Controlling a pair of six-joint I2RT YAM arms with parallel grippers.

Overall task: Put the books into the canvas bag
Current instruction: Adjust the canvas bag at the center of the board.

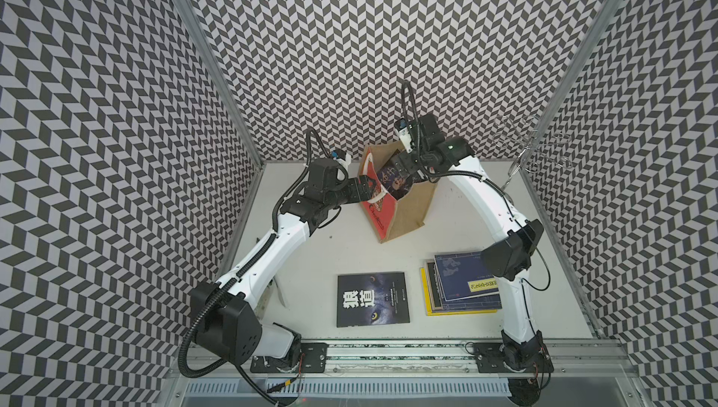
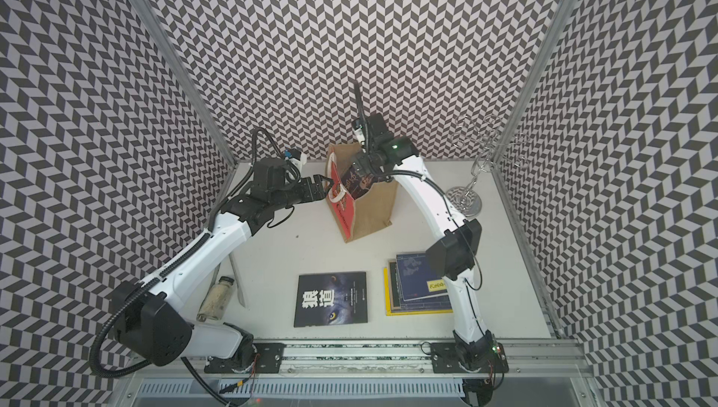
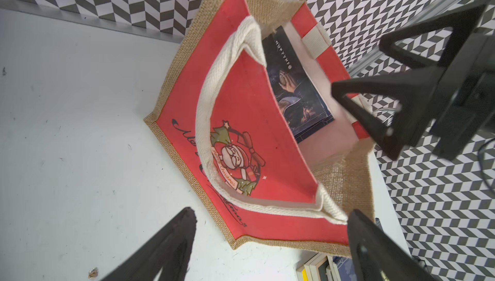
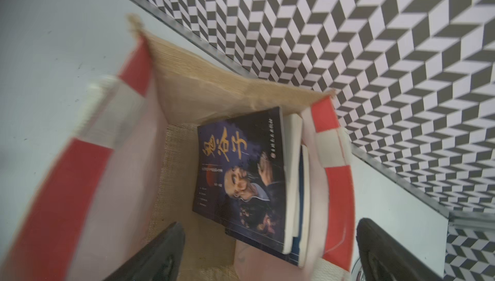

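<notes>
Books (image 4: pixel 241 175) against canvas bag (image 4: pixel 203 92) wall

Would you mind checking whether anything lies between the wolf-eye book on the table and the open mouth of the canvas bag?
Nothing visible on the table does: bare table separates the wolf-eye book from the canvas bag. The right tool, open, hangs over the bag's mouth, where books already stand.
</notes>
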